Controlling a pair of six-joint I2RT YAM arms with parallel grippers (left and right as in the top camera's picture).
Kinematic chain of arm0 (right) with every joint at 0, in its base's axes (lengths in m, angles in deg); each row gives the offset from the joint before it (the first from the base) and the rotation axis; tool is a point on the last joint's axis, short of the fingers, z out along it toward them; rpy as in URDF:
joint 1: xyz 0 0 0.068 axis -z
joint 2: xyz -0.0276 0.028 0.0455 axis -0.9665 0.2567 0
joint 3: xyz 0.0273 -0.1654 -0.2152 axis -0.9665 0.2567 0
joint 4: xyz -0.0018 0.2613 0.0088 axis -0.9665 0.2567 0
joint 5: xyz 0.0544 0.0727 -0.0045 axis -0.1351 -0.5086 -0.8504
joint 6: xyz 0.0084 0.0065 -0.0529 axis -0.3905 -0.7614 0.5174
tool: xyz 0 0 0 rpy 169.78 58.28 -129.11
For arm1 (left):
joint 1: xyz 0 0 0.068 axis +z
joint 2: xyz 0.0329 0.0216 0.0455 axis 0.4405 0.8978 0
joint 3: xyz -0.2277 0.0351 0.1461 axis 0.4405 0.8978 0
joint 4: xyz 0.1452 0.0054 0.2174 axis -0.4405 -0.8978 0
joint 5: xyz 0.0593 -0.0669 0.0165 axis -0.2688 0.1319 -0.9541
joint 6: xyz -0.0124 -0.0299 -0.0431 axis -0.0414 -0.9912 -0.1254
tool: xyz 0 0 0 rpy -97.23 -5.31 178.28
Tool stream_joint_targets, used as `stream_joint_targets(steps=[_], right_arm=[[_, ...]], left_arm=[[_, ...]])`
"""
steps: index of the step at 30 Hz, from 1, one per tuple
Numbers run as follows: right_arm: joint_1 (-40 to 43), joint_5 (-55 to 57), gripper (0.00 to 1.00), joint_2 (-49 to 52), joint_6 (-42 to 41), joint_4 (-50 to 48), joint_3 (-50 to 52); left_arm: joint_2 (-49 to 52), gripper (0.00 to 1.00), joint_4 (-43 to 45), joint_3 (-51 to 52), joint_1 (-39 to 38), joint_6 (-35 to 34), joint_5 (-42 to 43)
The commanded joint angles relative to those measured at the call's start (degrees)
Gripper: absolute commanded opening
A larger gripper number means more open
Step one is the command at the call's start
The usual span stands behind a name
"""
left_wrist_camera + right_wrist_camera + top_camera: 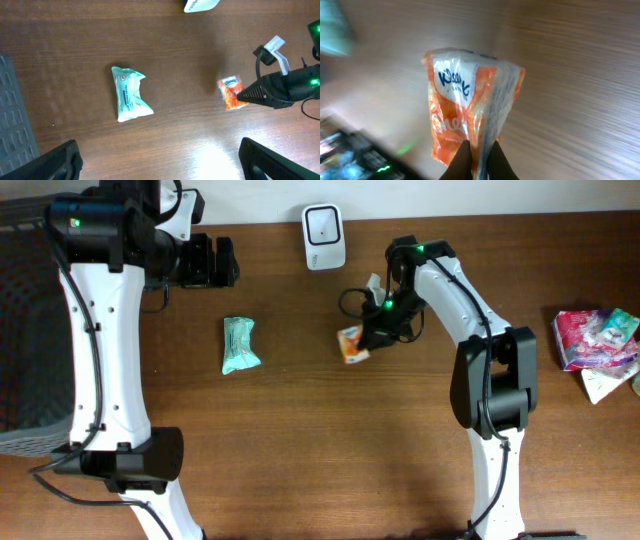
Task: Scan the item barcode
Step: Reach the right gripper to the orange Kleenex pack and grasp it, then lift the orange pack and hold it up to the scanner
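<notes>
- Since only a thin edge of the pack [351, 345] is pinched, the table [300, 430] gives no catch. If dropped, the pack lands on bare wood mid-table, toward the back edge.
- L gripper [215, 262]: jaws wide, nothing held, near back-left corner. Low risk.
- R gripper [479, 155]: clamped on the pack's bottom edge. Crinkly film could slip or twist when swung.
- Scanner [324, 223]: at back edge, near the pack. Barcode not visible, so the wrong face may be shown, giving no read.
</notes>
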Motion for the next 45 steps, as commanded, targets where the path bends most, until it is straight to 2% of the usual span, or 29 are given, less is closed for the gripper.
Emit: stream_joint_targets(steps=[1,4,6,7,9,10,14,16,22,25,27,31,45], right_arm=[[-0.04,17.68,0.04,-1.66,0.66,2.19,-0.42],[0.04,19.06,0.04,-1.53,0.66,2.73,-0.13],[-0.22,15.72,0.04,-1.49,0.83,2.82,-0.13],[-0.28,10.88,0.04,-1.49,3.74,3.06,-0.13],[-0.09,-3.85,0.04,-1.44,17.46,5.22,-0.13],[0.13,-8.02,0.04,-1.44,21.24,6.58,-0.13],[0.81,-21.31,0.04,-1.44,33.92,14.88,-0.13],[0.81,-27.10,0.04,-1.44,37.70,17.40,-0.13],[2.14,-49.51,0.04,-1.44,38.38,16.76,-0.15],[4.74,-58.31,0.04,-1.44,38.36,10.60,-0.15],[6.40,-59.65,0.04,-1.44,37.94,6.05,-0.24],[8.07,-59.67,0.04,-1.44,37.92,2.84,-0.26],[8.74,-59.65,0.04,-1.44,37.92,2.40,-0.26]], left_arm=[[0.33,0.99,0.09,0.02,0.35,-0.17,0.00],[0.33,0.99,0.07,0.02,0.35,-0.17,0.02],[0.33,0.99,0.07,0.02,0.35,-0.20,0.00],[0.33,0.99,0.07,0.02,0.35,-0.17,0.00],[0.33,0.99,0.09,0.02,0.37,-0.17,0.02],[0.33,0.99,0.07,0.02,0.35,-0.17,0.00],[0.33,0.99,0.07,0.02,0.37,-0.20,0.00],[0.33,0.99,0.07,0.02,0.35,-0.17,0.00],[0.33,0.99,0.09,0.02,0.35,-0.17,0.00],[0.33,0.99,0.07,0.02,0.35,-0.20,0.00],[0.33,0.99,0.07,0.02,0.35,-0.20,0.00],[0.33,0.99,0.09,0.02,0.35,-0.17,0.02],[0.33,0.99,0.07,0.02,0.35,-0.17,0.02]])
